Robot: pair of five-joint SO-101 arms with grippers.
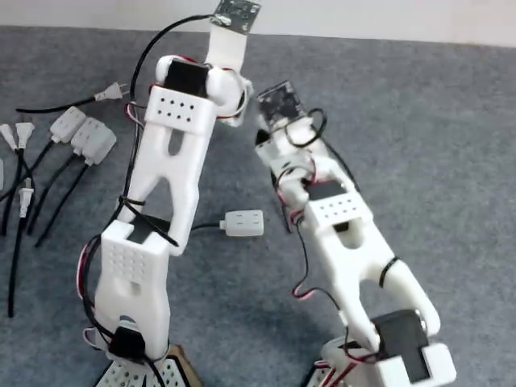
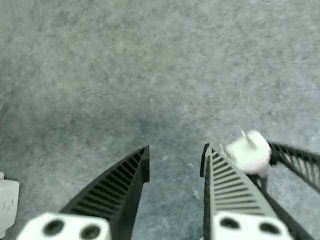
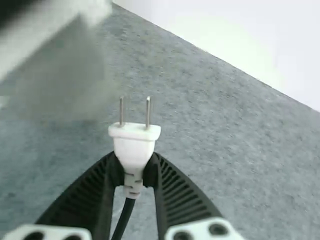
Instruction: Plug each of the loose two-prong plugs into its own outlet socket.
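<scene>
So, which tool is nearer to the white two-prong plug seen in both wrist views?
Right. The right tool is shut on the plug, holding its body. The left tool is open, close beside the plug but not touching it.

a: anything to read here — a label, a number?
b: nothing legible. the plug (image 3: 134, 137) is plain white on the side that shows.
a: and the socket (image 1: 243, 222) on the carpet?
b: any marks on it are too small to make out — same for the board (image 1: 236, 13) on the wrist, any print there is too fine to read.
</scene>
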